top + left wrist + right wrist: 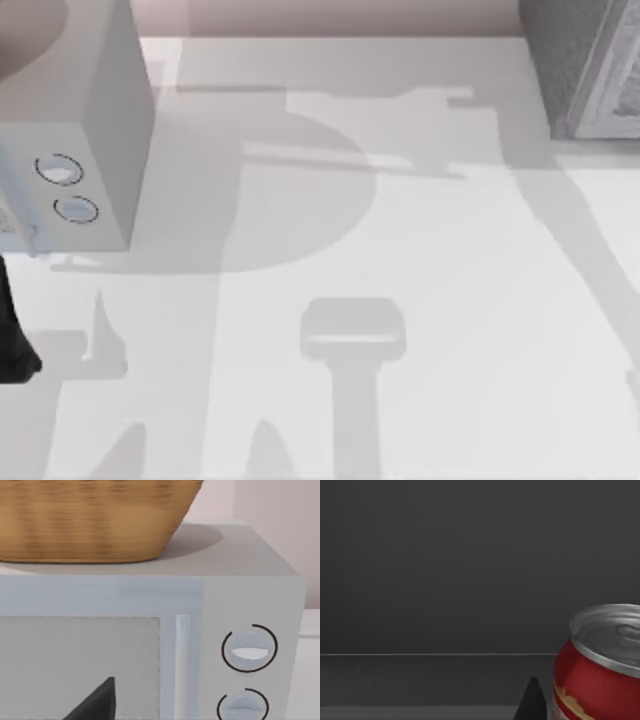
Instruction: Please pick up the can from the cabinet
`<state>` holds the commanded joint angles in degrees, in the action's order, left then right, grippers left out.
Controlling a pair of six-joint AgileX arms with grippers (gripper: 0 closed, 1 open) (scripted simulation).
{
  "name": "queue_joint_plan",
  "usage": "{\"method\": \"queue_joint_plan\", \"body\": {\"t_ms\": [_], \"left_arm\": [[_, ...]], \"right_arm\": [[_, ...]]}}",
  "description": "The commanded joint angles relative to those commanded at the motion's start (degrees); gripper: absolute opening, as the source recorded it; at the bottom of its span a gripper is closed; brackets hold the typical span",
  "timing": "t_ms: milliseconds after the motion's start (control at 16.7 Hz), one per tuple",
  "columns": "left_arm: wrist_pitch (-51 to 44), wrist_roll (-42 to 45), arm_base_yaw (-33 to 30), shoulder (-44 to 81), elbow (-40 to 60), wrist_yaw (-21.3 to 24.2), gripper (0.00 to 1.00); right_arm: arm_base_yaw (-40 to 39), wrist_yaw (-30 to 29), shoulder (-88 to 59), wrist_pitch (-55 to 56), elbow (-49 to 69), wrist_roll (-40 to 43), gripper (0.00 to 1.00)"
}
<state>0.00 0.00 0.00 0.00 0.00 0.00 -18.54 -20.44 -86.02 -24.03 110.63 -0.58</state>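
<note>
A: What is seen on the white surface [420,260]?

B: The cabinet [590,65] is placed at its far right corner, a pale grey microwave [75,150] at the left, with a wicker basket [95,520] set on top.

A: And the can [600,670]?

B: It is seen upright in a dark interior, just beside the right gripper [532,700]. How the jaws stand cannot be told. The left gripper [97,702] is pointed at the microwave's door.

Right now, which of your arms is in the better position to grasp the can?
The right. Its wrist view looks into a dark interior with the red can close by and one fingertip beside it. My left arm faces the pale grey box with two dials, under a wicker basket.
</note>
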Motion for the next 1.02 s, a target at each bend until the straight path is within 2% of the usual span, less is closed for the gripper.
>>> {"method": "queue_joint_plan", "body": {"t_ms": [360,720,1020], "left_arm": [[0.0,0.0,0.0,0.0,0.0,0.0,1.0],[0.0,0.0,0.0,0.0,0.0,0.0,1.0],[0.0,0.0,0.0,0.0,0.0,0.0,1.0]], "right_arm": [[-6.82,-6.42,12.71,-10.37,-2.55,-0.05,0.0],[-6.56,-6.24,13.24,-10.17,-2.96,-0.13,0.0],[-3.82,-3.21,21.67,-6.1,-14.0,-0.03,0.0]]}}
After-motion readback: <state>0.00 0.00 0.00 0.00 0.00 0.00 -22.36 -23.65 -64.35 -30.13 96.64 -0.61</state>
